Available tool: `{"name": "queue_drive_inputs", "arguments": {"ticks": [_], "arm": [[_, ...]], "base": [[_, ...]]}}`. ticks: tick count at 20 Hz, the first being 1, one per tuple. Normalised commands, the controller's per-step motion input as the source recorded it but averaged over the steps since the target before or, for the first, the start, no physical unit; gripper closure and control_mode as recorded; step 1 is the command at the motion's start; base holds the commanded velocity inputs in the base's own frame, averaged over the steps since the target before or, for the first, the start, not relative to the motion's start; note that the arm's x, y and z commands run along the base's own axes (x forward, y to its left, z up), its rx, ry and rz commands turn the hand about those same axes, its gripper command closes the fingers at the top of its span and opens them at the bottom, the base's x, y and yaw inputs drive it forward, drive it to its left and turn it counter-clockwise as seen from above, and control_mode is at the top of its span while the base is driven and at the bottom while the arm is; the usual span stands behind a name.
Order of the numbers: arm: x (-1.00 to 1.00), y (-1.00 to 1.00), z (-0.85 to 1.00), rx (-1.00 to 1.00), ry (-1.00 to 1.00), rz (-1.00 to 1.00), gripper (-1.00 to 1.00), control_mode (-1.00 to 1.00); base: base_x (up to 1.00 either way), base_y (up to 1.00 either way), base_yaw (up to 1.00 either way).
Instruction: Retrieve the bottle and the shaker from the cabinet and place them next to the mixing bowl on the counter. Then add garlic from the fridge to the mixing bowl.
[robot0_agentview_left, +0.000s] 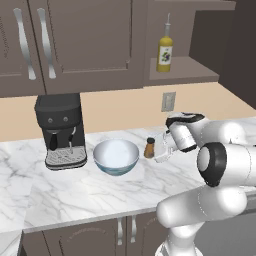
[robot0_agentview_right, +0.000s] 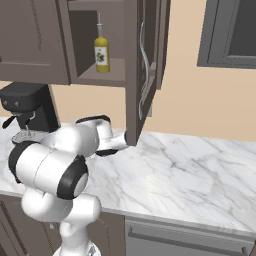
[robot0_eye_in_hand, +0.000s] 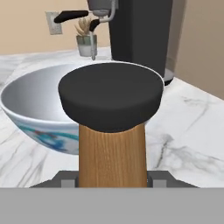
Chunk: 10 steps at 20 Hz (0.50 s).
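Clamped on the shaker (robot0_agentview_left: 149, 148), the pincer (robot0_agentview_left: 159, 150) sits low over the counter (robot0_agentview_left: 75, 195), its jaws pressed to either side of the orange-brown body. From the hand view the shaker (robot0_eye_in_hand: 112, 131) stands upright between the jaws, dark cap on top, wood-toned cylinder below. Whether its base rests on the marble I can't tell. Just beyond it is the mixing bowl (robot0_eye_in_hand: 30, 109), pale blue-grey rim, whitish inside, standing on the counter (robot0_eye_in_hand: 192, 144). In the left base view, the shaker is just beside the mixing bowl (robot0_agentview_left: 116, 156), on its right. Further left stands the black coffee machine (robot0_agentview_left: 60, 131) against the wall, and a wall socket (robot0_agentview_left: 168, 101) shows above the arm. Up top, the bottle (robot0_agentview_left: 165, 50) of yellow liquid stands upright on the shelf of the open cabinet (robot0_agentview_left: 192, 70); the right base view shows the same bottle (robot0_agentview_right: 101, 50) in that cabinet (robot0_agentview_right: 87, 75).
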Motion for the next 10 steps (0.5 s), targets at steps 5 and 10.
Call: {"name": "queue_drive_inputs", "arguments": {"ticks": [5, 10], "arm": [[0.0, 0.0, -0.22, 0.04, 0.0, 0.03, 1.0, -1.0], [0.05, 0.03, -0.29, 0.0, 0.0, 0.0, 1.0, -1.0]], "base": [[0.0, 0.0, 0.0], [0.0, 0.0, 0.0]]}}
